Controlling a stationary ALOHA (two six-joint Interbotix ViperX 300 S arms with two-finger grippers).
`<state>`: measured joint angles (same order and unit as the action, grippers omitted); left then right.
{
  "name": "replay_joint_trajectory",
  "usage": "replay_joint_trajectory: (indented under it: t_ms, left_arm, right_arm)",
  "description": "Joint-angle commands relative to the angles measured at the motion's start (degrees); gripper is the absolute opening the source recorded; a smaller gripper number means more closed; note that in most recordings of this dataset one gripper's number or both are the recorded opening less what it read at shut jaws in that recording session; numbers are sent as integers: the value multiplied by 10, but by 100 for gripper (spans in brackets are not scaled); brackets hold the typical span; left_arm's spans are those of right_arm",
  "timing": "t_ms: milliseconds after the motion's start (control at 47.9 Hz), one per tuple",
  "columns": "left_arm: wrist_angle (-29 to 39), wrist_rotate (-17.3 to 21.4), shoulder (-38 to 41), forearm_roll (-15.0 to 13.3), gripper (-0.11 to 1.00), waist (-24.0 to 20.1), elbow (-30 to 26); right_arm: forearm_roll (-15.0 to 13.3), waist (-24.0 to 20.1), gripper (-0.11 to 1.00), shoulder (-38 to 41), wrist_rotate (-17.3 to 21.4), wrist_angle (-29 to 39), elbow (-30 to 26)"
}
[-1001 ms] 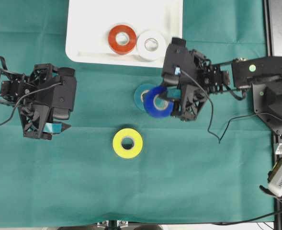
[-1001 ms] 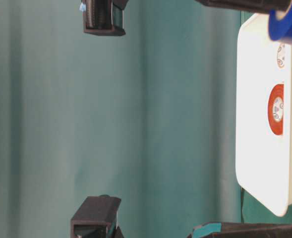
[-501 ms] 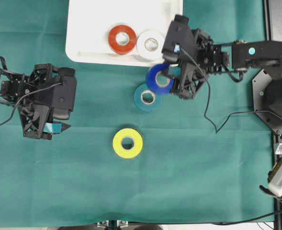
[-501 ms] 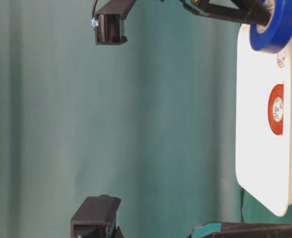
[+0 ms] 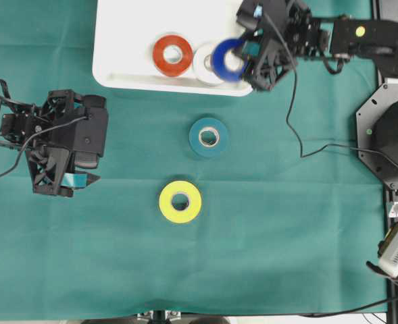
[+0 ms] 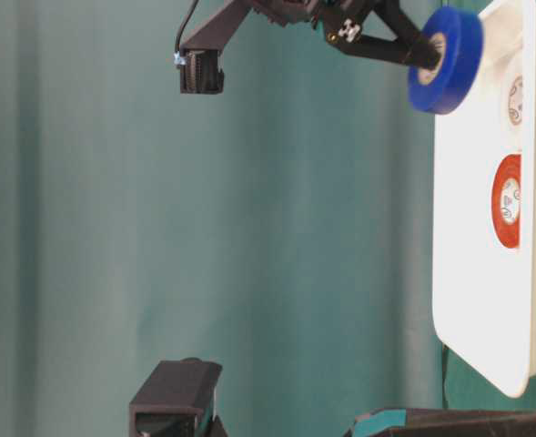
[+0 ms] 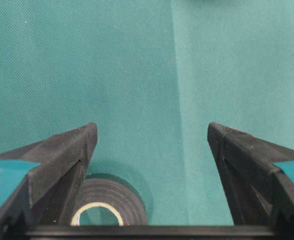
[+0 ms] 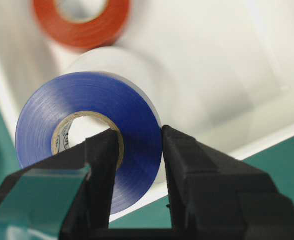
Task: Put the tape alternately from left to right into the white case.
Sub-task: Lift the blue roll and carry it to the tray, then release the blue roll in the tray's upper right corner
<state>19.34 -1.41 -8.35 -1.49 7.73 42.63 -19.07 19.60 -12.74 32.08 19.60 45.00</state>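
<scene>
My right gripper is shut on the blue tape, one finger through its core. It holds the roll tilted in the air over the near right rim of the white case. In the case lie an orange-red roll and a white roll, the white one partly behind the blue. Teal and yellow rolls lie flat on the green cloth. My left gripper hangs open above a black roll.
The right arm's cable loops over the cloth to the right of the teal roll. Black stands and gear line the right edge. The cloth ends at the table's near edge.
The right gripper carried the blue roll from above the teal roll toward the far side, up to the case's rim beside the white roll. The left arm stayed still.
</scene>
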Motion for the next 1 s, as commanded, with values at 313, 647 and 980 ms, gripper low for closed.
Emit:
replay_joint_trajectory:
  t_ms: [313,647,980]
  left_arm:
    - [-4,0,-5,-1,75,2,-11]
    - [-4,0,-5,-1,75,2,-11]
    - [-4,1,-5,-1,75,2,-11]
  right_arm:
    - [-34,65,25,35,-2,-47,-42]
    - [-54,90,25,79,-2,-54,-67]
    - [-56,98,25,91,-2,-54,-71]
